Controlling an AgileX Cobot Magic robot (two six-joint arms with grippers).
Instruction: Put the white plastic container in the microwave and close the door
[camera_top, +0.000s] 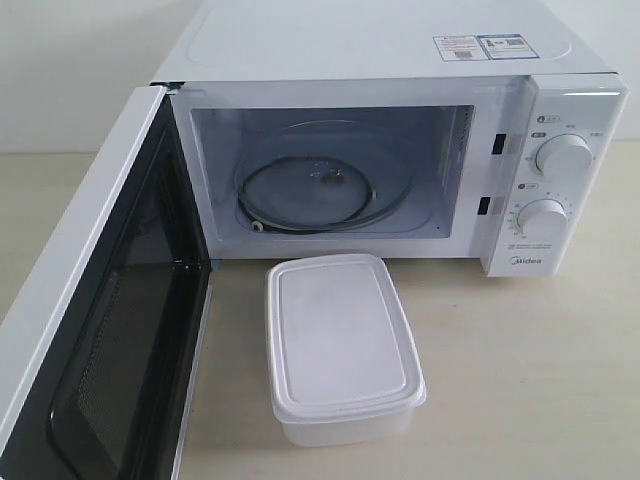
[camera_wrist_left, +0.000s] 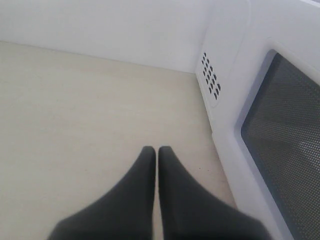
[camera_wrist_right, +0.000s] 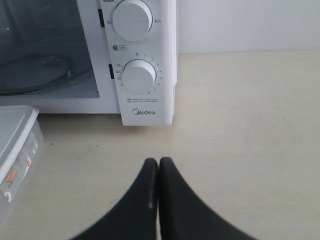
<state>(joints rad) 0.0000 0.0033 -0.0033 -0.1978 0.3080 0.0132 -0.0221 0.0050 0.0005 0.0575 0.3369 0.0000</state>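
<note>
**Position.** The container (camera_top: 345, 345) stands lid-on upon the table (camera_top: 530, 370), just in front of the microwave (camera_top: 350, 40) and outside it. The door (camera_top: 130, 350) is swung wide on the left, and its free edge is toward the camera, well away from the container.

**Grippers.** Left gripper (camera_wrist_left: 156, 149): jaws pressed together, holding nothing, low over the table on the outer side of the door. Right gripper (camera_wrist_right: 158, 160): jaws likewise together and empty, in front of the dial panel, with the container off to one side.

**Hazards, as I judge them.**
- The box is broad, so a pinch across it may slip or flex the walls.
- Gripping by the rim may pop the lid.
- A low carry could catch the box on the front sill of the opening.
- If the box is left overhanging the sill, the door would strike it and fail to latch.
- An arm reaching in may knock the door.

**Count.**
- Microwave: one
- Door: one
- Container: one
- Glass turntable (camera_top: 320, 190): one
- Dials (camera_top: 565, 155): two
- Stickers (camera_top: 480, 47) on top: two
- Grippers: two
</note>
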